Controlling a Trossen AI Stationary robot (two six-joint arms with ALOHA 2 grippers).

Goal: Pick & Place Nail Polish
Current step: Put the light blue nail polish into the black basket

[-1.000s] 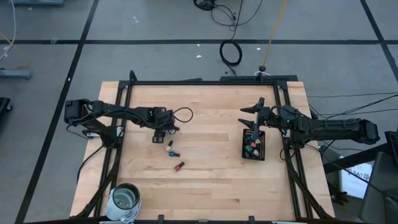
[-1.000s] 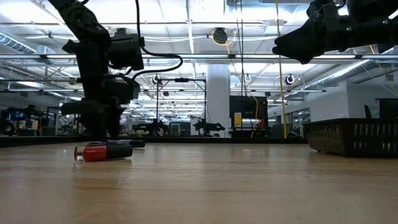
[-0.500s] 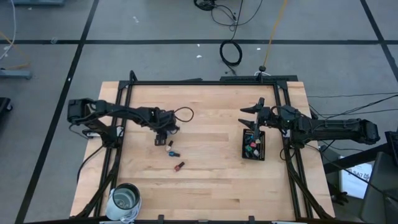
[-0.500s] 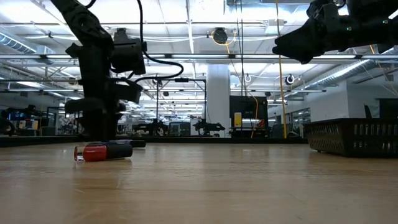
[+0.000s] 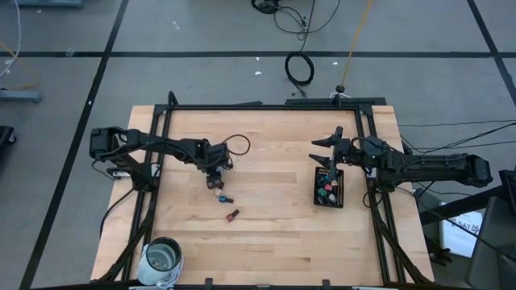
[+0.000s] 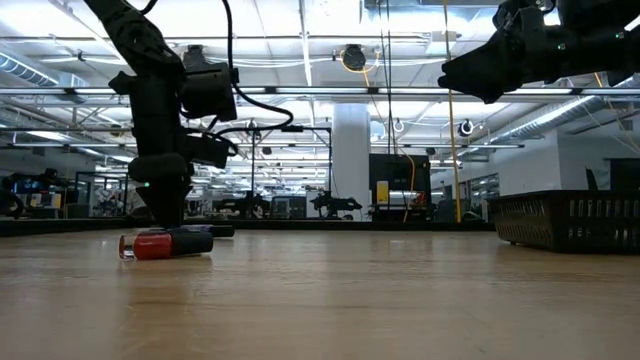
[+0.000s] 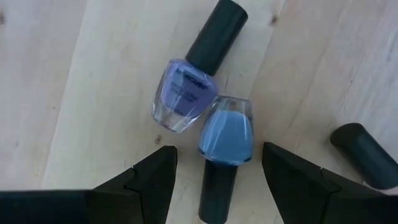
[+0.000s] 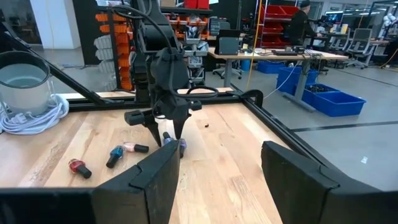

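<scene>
Several nail polish bottles lie on their sides on the wooden table left of centre. A purple bottle (image 7: 185,93) and a blue bottle (image 7: 226,132) touch at their glass ends, and a dark cap (image 7: 364,155) lies beside them. A blue bottle (image 5: 226,198) and a red bottle (image 5: 233,215) lie nearer the front. My left gripper (image 5: 214,176) points down, open, with its fingers (image 7: 146,183) on either side of the blue bottle's cap (image 7: 217,193), touching nothing. My right gripper (image 5: 325,161) hangs open and empty above the black tray (image 5: 339,184), which holds several bottles.
A large round glass jar (image 5: 161,259) stands at the table's near left corner. The black metal frame (image 5: 266,107) runs along the table's edges. Bare wood lies between the loose bottles and the tray. The red bottle (image 6: 160,243) lies nearest in the low view.
My left gripper has moved a little down and toward the table's near edge, over the bottles, and has turned about its own axis. It stays open. The bottles and my right arm have kept still.
</scene>
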